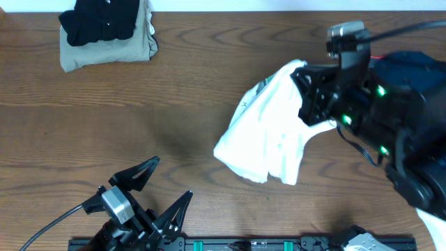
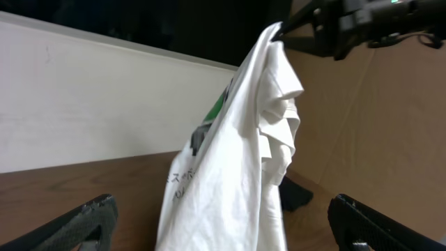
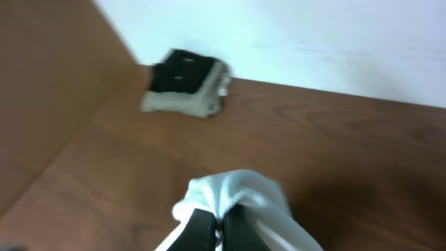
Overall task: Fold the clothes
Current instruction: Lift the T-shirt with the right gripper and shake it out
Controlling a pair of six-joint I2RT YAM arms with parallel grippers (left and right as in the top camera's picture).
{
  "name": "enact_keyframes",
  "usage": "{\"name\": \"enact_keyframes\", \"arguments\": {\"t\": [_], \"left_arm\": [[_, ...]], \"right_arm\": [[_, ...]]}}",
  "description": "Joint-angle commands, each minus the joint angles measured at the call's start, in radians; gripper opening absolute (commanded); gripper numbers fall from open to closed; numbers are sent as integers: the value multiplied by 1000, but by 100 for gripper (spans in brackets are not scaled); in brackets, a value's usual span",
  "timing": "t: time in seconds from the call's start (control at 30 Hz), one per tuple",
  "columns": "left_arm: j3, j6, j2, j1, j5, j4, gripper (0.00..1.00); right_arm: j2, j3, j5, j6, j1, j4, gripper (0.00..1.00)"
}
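Observation:
A white shirt (image 1: 268, 129) hangs in the air over the right half of the table, bunched at its top edge in my right gripper (image 1: 301, 75), which is shut on it. The right wrist view shows the black fingers (image 3: 202, 230) pinching a wad of white cloth (image 3: 237, 192). In the left wrist view the shirt (image 2: 237, 160) dangles straight ahead, showing green and black print. My left gripper (image 1: 166, 187) is raised near the front edge, open and holding nothing, short of the shirt. Folded black clothes (image 1: 104, 19) lie on a khaki garment (image 1: 108, 50) at the back left.
The wooden table (image 1: 139, 118) runs to a white wall (image 3: 313, 35) at the back. A black rail (image 1: 244, 244) lies along the front edge. The right arm's dark body (image 1: 397, 111) fills the right side.

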Motion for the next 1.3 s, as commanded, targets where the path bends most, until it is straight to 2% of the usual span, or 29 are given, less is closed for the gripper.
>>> {"name": "enact_keyframes", "arguments": {"t": [0.0, 0.2, 0.27, 0.37, 0.4, 0.53, 0.73, 0.93, 1.07, 1.27], "left_arm": [[0, 10, -5, 4, -8, -15, 98], [-8, 63, -5, 4, -9, -105, 98], [-8, 62, -5, 4, -8, -116, 98], [-8, 62, -5, 4, -8, -116, 98], [-8, 62, -5, 4, -8, -116, 98], [-8, 61, -5, 4, -8, -116, 98], [-8, 47, -5, 4, -6, -122, 98], [-8, 35, 0, 4, 40, -197, 98], [-8, 41, 31, 4, 45, -265, 98], [28, 104, 125, 4, 18, -259, 98]], "right_arm": [[61, 14, 105, 16, -49, 6, 1], [235, 14, 190, 56, -145, 42, 1], [304, 14, 217, 55, -169, 76, 5], [401, 14, 217, 29, -204, 125, 36], [431, 14, 227, 25, -218, 134, 50], [483, 14, 314, 26, -267, 107, 57], [439, 14, 323, 26, -287, -10, 67], [379, 14, 274, 27, -286, -158, 99], [375, 14, 214, 26, -286, -218, 99], [375, 14, 174, 26, -286, -259, 99]]}}
